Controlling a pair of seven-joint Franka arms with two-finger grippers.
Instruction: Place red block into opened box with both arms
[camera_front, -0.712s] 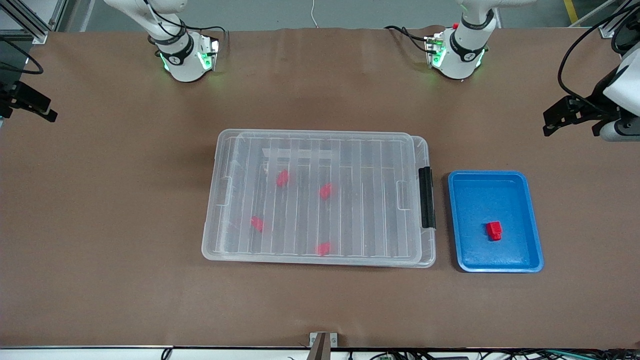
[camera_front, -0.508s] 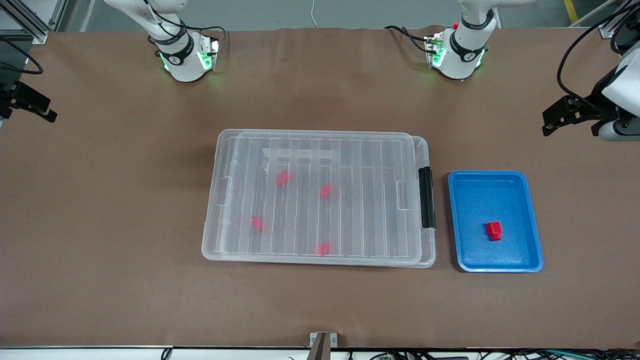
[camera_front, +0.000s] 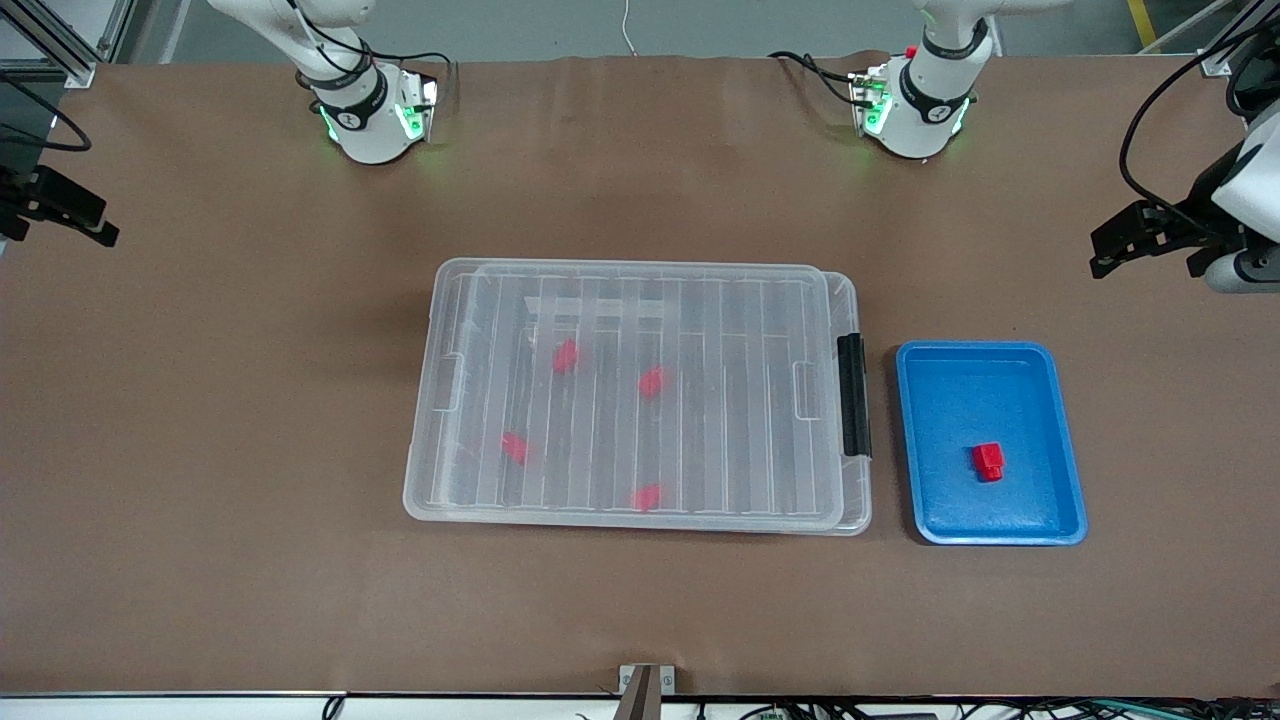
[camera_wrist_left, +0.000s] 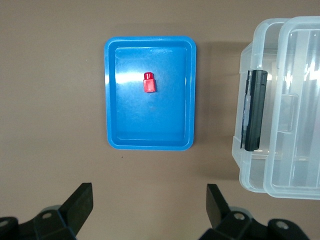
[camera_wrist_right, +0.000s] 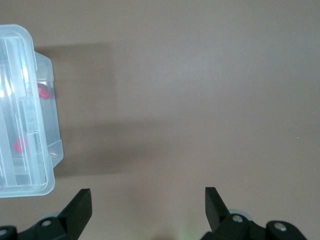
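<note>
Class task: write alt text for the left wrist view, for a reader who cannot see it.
A red block lies in a blue tray on a brown table, seen from above. Beside the tray, apart from it, is the end of a clear box with its ribbed lid on and a black latch. The left gripper hangs open over bare table.

left gripper (camera_front: 1115, 243) raised, fingers (camera_wrist_left: 80, 202) spread, right gripper (camera_front: 75, 215) likewise

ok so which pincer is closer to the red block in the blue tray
Left. The left pincer is up at the left arm's end of the table, near the blue tray holding the red block. The right pincer is at the right arm's end.
</note>
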